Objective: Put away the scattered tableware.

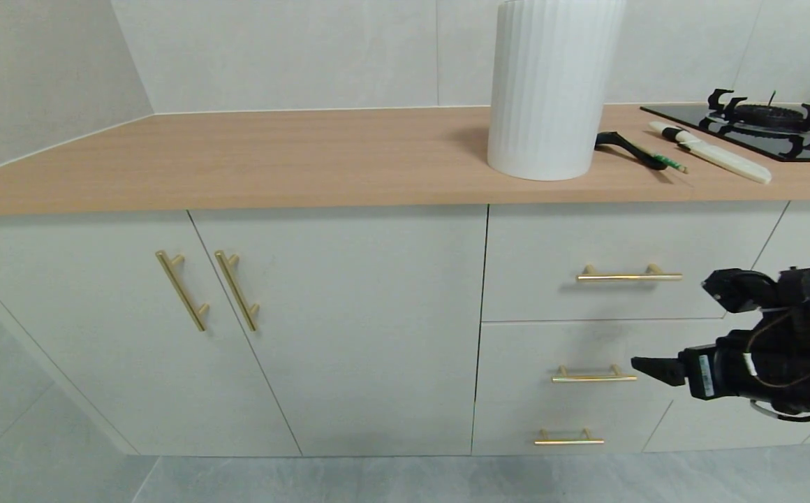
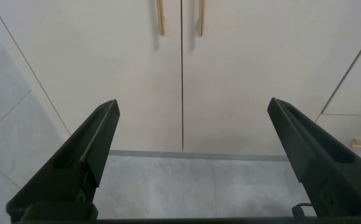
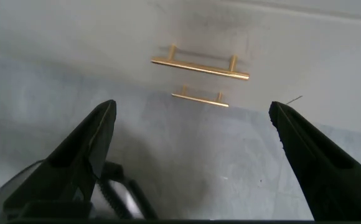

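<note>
I see a wooden countertop (image 1: 272,154) over pale cabinets (image 1: 349,335) with brass handles (image 1: 181,290); drawers (image 1: 586,237) at three o'clock, grey floor tiles (image 1: 377,482) at six.

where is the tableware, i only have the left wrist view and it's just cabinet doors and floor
Observer: On the countertop. A black-handled utensil and a white utensil lie between the white ribbed container and the hob.
Operator: where's the right gripper
Observer: The right gripper is below counter height, in front of the drawers, open and empty.
Operator: any drawer open
Observer: No, all three drawers under that end of the countertop are shut.
</note>
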